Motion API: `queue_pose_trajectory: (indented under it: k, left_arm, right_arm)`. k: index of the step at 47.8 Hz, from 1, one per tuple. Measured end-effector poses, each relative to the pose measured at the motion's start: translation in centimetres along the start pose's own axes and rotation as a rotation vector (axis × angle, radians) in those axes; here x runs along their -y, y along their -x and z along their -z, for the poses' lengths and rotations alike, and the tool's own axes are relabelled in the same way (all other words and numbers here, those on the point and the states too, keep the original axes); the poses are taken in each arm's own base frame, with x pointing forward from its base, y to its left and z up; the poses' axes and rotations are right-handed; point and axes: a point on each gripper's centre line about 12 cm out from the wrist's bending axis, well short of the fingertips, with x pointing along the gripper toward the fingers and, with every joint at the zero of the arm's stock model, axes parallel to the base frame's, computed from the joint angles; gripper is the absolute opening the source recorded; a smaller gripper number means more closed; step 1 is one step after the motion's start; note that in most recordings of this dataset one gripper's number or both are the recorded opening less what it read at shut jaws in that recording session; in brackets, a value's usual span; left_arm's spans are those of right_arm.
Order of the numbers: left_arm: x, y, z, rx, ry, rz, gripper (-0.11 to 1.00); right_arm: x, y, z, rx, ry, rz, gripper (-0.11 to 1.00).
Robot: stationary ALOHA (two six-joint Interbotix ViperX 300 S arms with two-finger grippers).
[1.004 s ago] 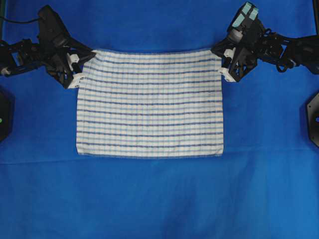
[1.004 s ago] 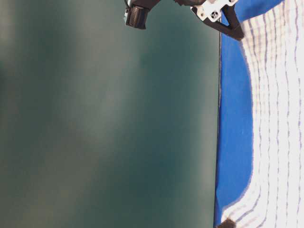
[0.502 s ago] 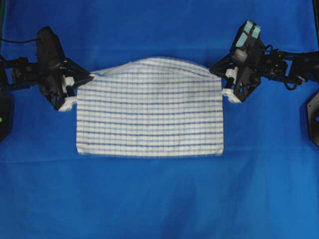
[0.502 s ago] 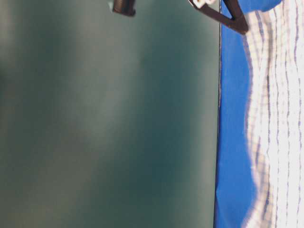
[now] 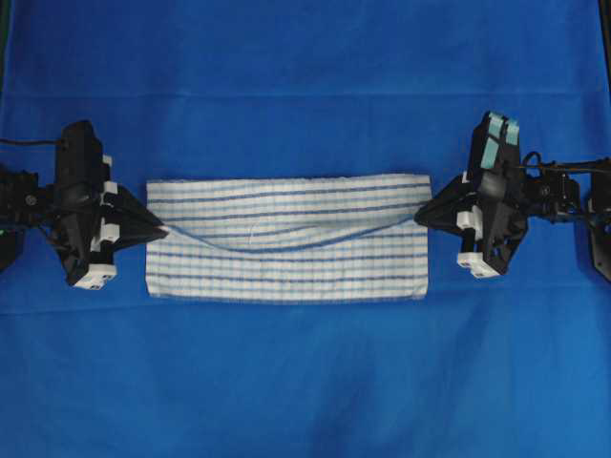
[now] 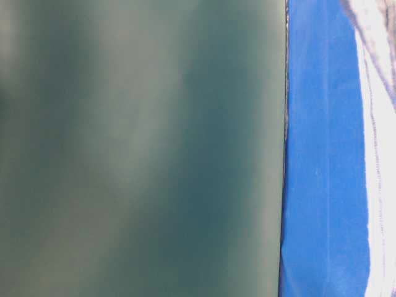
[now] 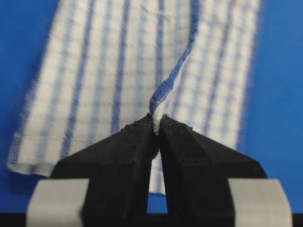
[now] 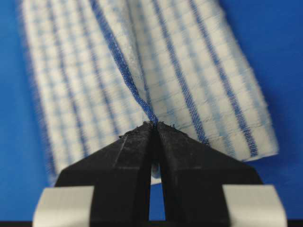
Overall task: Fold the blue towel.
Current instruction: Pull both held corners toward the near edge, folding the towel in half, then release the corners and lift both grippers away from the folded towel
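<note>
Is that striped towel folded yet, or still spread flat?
Partly folded: the blue towel is doubled over, its carried edge sagging mid-cloth, pinched by the left gripper and right gripper.

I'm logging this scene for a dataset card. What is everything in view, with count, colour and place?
blue towel: one, white with dark-blue stripes, table centre, far half partly folded toward the near edge.
table covering: one, solid bright blue, spread under everything.
backdrop: one, dark green, left part of the table-level view.
left gripper: one, black with white parts, shut on the towel's left corner.
right gripper: one, black with white parts, shut on the towel's right corner.
</note>
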Motion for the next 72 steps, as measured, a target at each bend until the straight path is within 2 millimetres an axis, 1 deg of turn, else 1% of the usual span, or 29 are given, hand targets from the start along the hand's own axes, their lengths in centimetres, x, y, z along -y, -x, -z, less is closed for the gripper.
queue_pose_trajectory:
  k: [11, 23, 36, 49, 51, 53, 55, 58, 59, 62, 64, 65, 68, 72]
  left_arm:
    - [1.6, 0.1, 0.6, -0.026, -0.021, 0.055, 0.02]
    - [2.4, 0.1, 1.0, -0.038, -0.043, 0.083, 0.02]
    - [2.7, 0.0, 1.3, -0.050, -0.052, 0.090, 0.02]
    - [2.9, -0.5, 0.9, -0.057, -0.055, 0.088, 0.03]
    - [2.9, -0.5, 0.9, -0.060, -0.054, 0.086, 0.05]
    - [2.9, -0.5, 1.0, -0.066, -0.054, 0.085, 0.12]
    - [2.9, -0.5, 1.0, -0.072, -0.053, 0.083, 0.23]
    - [2.9, -0.5, 0.9, -0.075, -0.053, 0.082, 0.41]
    - [2.9, -0.4, 1.0, -0.079, -0.053, 0.080, 0.49]
    - [2.9, -0.2, 0.7, -0.077, -0.053, 0.082, 0.66]
    - [3.0, -0.1, 0.6, -0.074, -0.056, 0.083, 0.74]
    - [3.0, 0.1, 0.6, -0.077, -0.056, 0.083, 0.76]
    - [3.0, 0.5, 0.3, -0.074, -0.060, 0.085, 0.74]
    - [2.7, 1.2, -0.4, -0.051, -0.051, 0.075, 0.70]
  right_arm:
    - [-2.1, 0.1, 0.8, -0.025, 0.002, -0.059, 0.05]
    - [-3.2, 0.2, 1.2, -0.039, 0.007, -0.092, 0.05]
    - [-3.4, 0.2, 1.4, -0.047, 0.003, -0.098, 0.05]
    - [-3.4, -0.3, 1.7, -0.084, 0.003, -0.082, 0.06]
    - [-3.4, -0.4, 1.7, -0.092, 0.003, -0.079, 0.08]
    - [-3.4, -0.6, 1.7, -0.098, 0.004, -0.077, 0.19]
    - [-3.5, -0.7, 1.5, -0.097, 0.005, -0.079, 0.32]
    - [-3.7, -0.9, 1.3, -0.096, 0.005, -0.079, 0.51]
    - [-3.7, -0.9, 1.2, -0.093, 0.003, -0.080, 0.56]
    - [-3.8, -0.9, 0.9, -0.089, 0.006, -0.083, 0.67]
    - [-3.9, -0.9, 0.8, -0.084, 0.011, -0.085, 0.67]
    - [-3.9, -0.9, 0.7, -0.084, 0.013, -0.085, 0.65]
    - [-4.0, -0.7, 0.5, -0.077, 0.019, -0.088, 0.63]
    - [-3.7, -0.3, -0.1, -0.060, 0.018, -0.084, 0.63]
